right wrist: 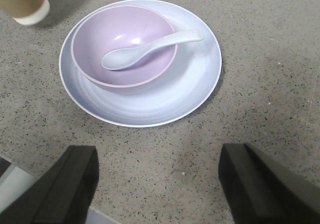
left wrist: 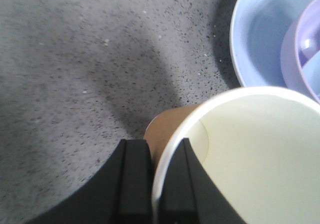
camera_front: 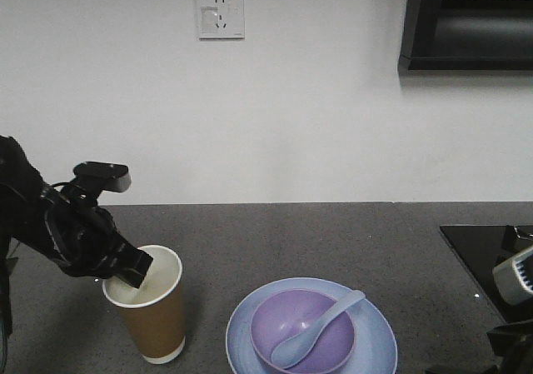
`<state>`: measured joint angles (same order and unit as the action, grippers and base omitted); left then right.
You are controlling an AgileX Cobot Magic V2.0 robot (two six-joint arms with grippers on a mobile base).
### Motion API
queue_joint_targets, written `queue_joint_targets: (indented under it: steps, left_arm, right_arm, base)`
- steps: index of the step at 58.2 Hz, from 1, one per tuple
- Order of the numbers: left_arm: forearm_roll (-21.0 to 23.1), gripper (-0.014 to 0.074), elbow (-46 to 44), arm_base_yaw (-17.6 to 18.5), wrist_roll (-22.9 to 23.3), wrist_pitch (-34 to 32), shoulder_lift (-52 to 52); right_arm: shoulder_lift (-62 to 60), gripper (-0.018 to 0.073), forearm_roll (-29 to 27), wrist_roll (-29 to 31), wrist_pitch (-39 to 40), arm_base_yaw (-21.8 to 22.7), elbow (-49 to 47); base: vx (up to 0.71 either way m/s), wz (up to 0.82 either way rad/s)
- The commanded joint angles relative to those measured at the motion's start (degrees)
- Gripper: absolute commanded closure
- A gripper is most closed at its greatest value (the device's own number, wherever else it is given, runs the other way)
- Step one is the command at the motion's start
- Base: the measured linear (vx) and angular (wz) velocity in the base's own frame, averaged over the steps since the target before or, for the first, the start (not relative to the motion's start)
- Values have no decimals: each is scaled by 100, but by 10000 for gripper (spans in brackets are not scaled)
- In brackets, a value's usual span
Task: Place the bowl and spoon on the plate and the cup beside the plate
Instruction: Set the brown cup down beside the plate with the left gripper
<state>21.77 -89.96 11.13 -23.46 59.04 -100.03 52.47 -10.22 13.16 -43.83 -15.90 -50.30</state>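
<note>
The brown paper cup point(camera_front: 150, 311) is held tilted over the grey counter, just left of the pale blue plate point(camera_front: 379, 341). My left gripper point(camera_front: 133, 272) is shut on the cup's white rim, one finger inside and one outside. The left wrist view shows those fingers point(left wrist: 135, 174) pinching the cup point(left wrist: 260, 154) wall. The lavender bowl point(camera_front: 304, 328) sits on the plate, with the pale blue spoon point(camera_front: 316, 328) lying in it, handle up to the right. In the right wrist view, my right gripper point(right wrist: 160, 179) hangs open and empty in front of the plate point(right wrist: 195, 84), bowl point(right wrist: 140, 34) and spoon point(right wrist: 145, 49).
A black cooktop point(camera_front: 483, 253) lies flush in the counter at the right. A wall socket point(camera_front: 220, 12) and a dark cabinet point(camera_front: 466, 24) are on the white wall behind. Bare counter point(camera_front: 333, 241) runs behind the plate.
</note>
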Motion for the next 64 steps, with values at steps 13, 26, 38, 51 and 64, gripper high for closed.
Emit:
queue_joint_targets:
  steps: [13, 26, 38, 51, 64]
  left_arm:
    - [126, 446, -171, 73, 87, -480, -88]
    - [133, 320, -171, 73, 123, -392, -87]
    - [148, 90, -171, 68, 124, -455, -33]
    - [97, 1, -241, 68, 71, -441, 280]
    - [-6, 3, -675, 68, 71, -243, 871]
  right_arm:
    - [-66, 10, -33, 54, 373, -2, -164]
    - [-66, 10, -33, 54, 378, -2, -164]
    - [-66, 10, -33, 54, 378, -2, -164]
    - [-66, 10, -33, 54, 405, -2, -164]
    - [-66, 10, -33, 54, 391, -2, -164]
  base:
    - [0, 0]
    - [0, 0]
    - [0, 0]
    - [0, 0]
    - [0, 0]
